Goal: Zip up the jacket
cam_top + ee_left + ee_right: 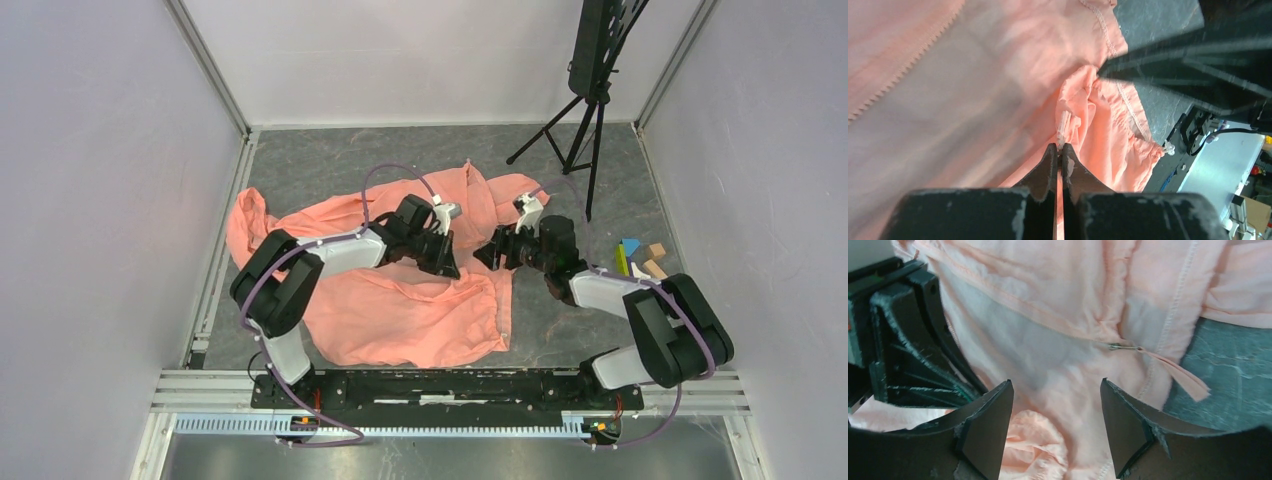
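The salmon-pink jacket (pixel 400 300) lies spread on the grey floor, its hem toward the right. My left gripper (pixel 447 258) is over the jacket's right part. In the left wrist view (pixel 1059 148) it is shut on a thin pale piece at the jacket's (pixel 998 75) zipper edge, with the gathered hem (pixel 1128 145) beyond. My right gripper (pixel 490 252) faces it closely and is open (pixel 1055 407) above the fabric (pixel 1048 315), holding nothing. A metal zipper slider (pixel 1118 346) with a pink pull tab (pixel 1180 377) lies just beyond its right finger (pixel 1128 425).
A black tripod stand (pixel 585 110) stands at the back right. Several coloured blocks (pixel 640 258) lie on the floor just behind the right arm. White walls enclose the floor on three sides. The left gripper's black body (pixel 903 340) fills the left of the right wrist view.
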Robot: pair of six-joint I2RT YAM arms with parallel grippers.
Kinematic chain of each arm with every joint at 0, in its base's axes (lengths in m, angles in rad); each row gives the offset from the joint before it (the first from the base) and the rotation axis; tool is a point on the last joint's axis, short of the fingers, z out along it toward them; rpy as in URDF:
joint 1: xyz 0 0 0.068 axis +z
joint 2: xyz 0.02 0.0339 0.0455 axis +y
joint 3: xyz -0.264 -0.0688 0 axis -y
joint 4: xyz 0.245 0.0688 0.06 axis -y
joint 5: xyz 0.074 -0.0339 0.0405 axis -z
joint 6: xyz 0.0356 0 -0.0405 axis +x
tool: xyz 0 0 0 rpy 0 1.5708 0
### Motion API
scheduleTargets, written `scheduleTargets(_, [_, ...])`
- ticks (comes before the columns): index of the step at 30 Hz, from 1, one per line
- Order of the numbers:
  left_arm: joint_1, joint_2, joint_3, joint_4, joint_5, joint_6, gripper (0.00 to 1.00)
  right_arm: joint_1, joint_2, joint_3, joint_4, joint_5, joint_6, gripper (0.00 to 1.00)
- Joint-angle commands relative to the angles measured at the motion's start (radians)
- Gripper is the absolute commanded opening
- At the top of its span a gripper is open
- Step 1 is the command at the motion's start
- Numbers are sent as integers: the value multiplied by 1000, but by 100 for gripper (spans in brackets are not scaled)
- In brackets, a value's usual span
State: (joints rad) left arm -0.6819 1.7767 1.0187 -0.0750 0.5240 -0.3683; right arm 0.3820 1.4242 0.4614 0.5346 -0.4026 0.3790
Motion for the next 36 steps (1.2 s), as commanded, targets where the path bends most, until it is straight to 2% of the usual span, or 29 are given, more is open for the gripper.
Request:
scheduleTargets(1, [-7, 36, 69, -62, -27, 68, 2, -92, 50, 43, 6, -68, 12, 67])
scheduleTargets(5, [-7, 64, 93, -74, 7, 79, 2, -95, 154, 103, 62, -140, -22, 60])
scheduleTargets(8, [-7, 48, 73, -51, 28, 86, 2, -96, 217, 208, -83, -211, -160, 51])
scheduleTargets(12, [-7, 29, 52, -24, 55, 95, 2, -97, 234, 310, -263, -165, -399, 55])
scheduleTargets(17, [-7, 32, 54, -22, 65, 97, 2, -98, 307, 413, -412, -194, -574, 57])
scheduleTargets(21, [-6, 18, 38, -5, 75, 98, 2, -98, 315, 409, -411, -280, -635, 60])
scheduleTargets(25, [-6, 6, 26, 9, 83, 100, 2, -98, 322, 412, -410, -271, -659, 69])
scheduleTargets(30, [-5, 8, 28, 10, 89, 100, 2, -97, 365, 436, -412, -235, -649, 70])
scheduleTargets(36, [-4, -2, 17, 21, 94, 100, 2, -96, 389, 452, -380, -215, -607, 64])
